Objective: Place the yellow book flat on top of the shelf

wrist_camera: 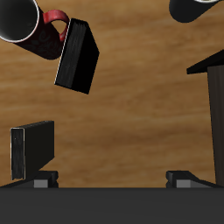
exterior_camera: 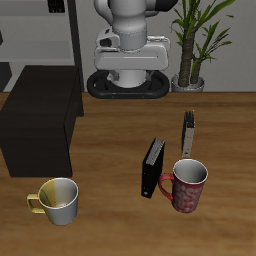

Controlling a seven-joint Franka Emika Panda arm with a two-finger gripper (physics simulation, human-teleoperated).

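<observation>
The yellow book [exterior_camera: 188,133] stands upright on the wooden table, thin and pale-edged, just behind a red mug [exterior_camera: 187,185]. It also shows in the wrist view [wrist_camera: 31,149], where it looks dark with a pale edge. The shelf [exterior_camera: 40,115] is a large dark low cabinet with a flat bare top at the left side of the table in the exterior view; its corner shows in the wrist view [wrist_camera: 210,105]. My gripper [wrist_camera: 114,179] is open and empty, its fingertips [wrist_camera: 48,178] wide apart, high above the table and apart from the book. The arm [exterior_camera: 128,45] is drawn back near its base.
A thicker black book [exterior_camera: 153,167] stands tilted beside the red mug and shows in the wrist view [wrist_camera: 77,57]. A grey mug with a yellow handle [exterior_camera: 57,200] stands near the front edge, before the shelf. A potted plant [exterior_camera: 195,45] stands at the back.
</observation>
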